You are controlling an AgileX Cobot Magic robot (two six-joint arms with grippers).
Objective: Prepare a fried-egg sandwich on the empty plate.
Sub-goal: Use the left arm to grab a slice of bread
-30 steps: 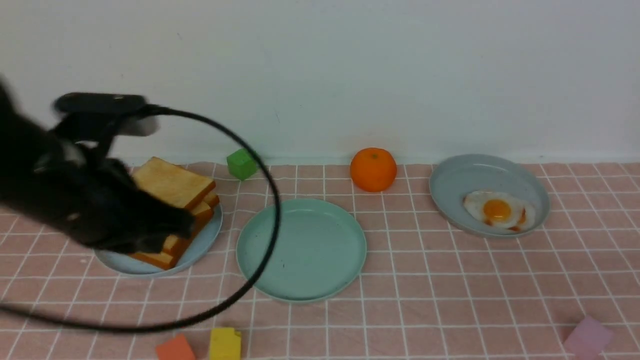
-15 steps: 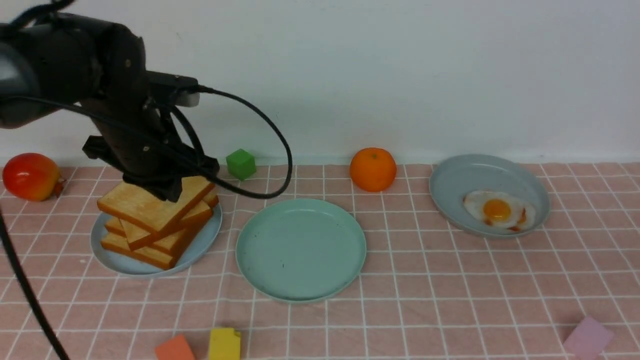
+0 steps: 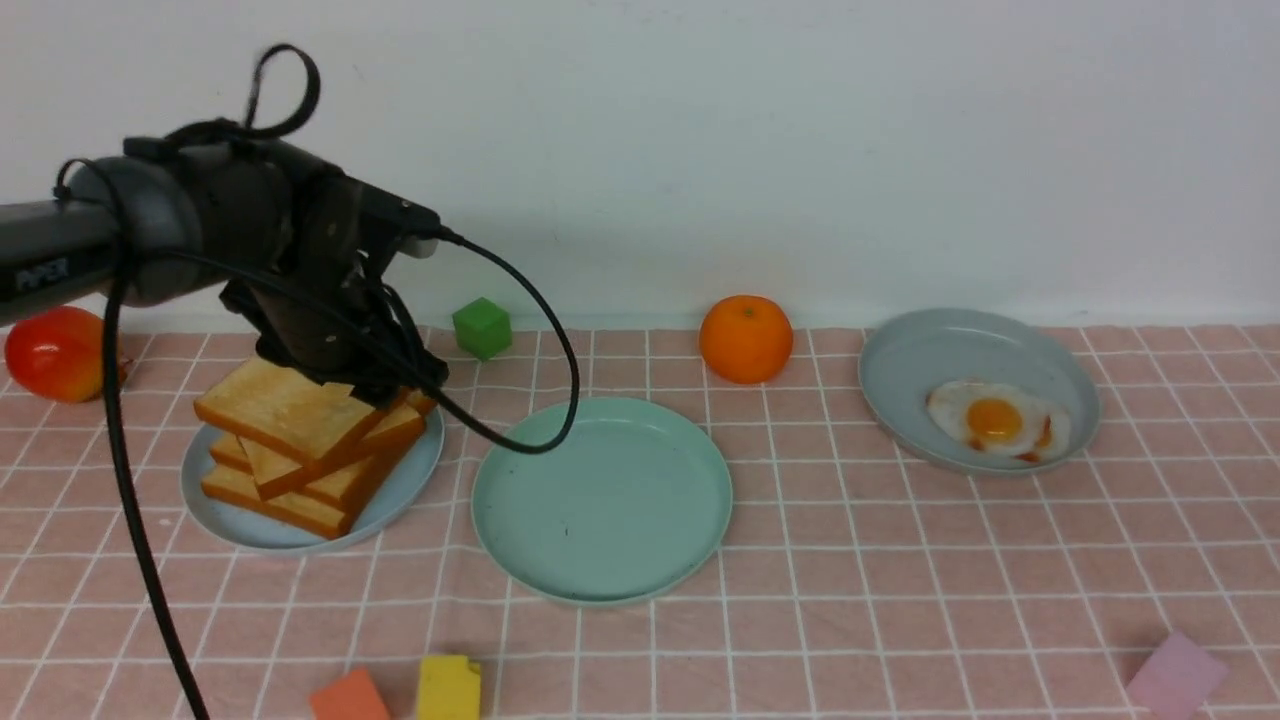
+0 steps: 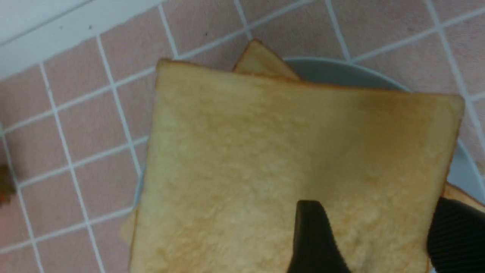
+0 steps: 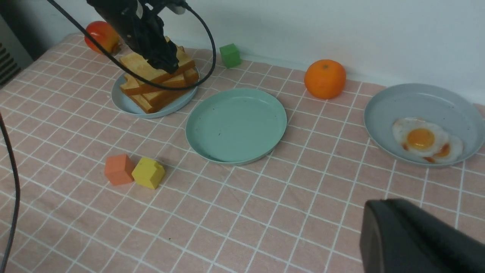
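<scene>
By the far left corner of the desk [image 3: 850,600] lies a red fruit [image 3: 55,352]. Next to it a pale blue plate [image 3: 232,524] holds the toast [image 3: 290,440]: thick square slices, golden on the faces and darker at the crusts, piled askew so the corners fan out. The left gripper [image 3: 372,385] comes down on the far right corner of the top slice [image 4: 265,151]. The front view hides its tips behind the arm. The left wrist view shows its fingers [image 4: 314,235] set apart, one over the slice's face and the other past its edge. Whether they pinch the slice I cannot tell.

A green cube [image 3: 482,327] sits at the far edge just right of the toast. At the near edge an orange block [image 3: 347,697] and a yellow block [image 3: 449,687] touch.

The mint plate [image 3: 600,500] lies mid-desk, round, low-rimmed, with a few dark specks and nothing on it. An orange [image 3: 746,338] stands behind it by the far edge.

Toward the far right a grey plate [image 3: 960,345] holds the egg [image 3: 995,420]: flat, ragged white, yellow-orange yolk, red-brown marks at its right edge. The front view shows one yolk only. The right wrist view shows a second egg [image 5: 449,149] with a deeper orange yolk tucked partly under it.

A pink block [image 3: 1175,672] lies by the near right corner. The right gripper [image 5: 413,235] appears only in its own wrist view, as a dark shape well apart from the egg. It is shut.
</scene>
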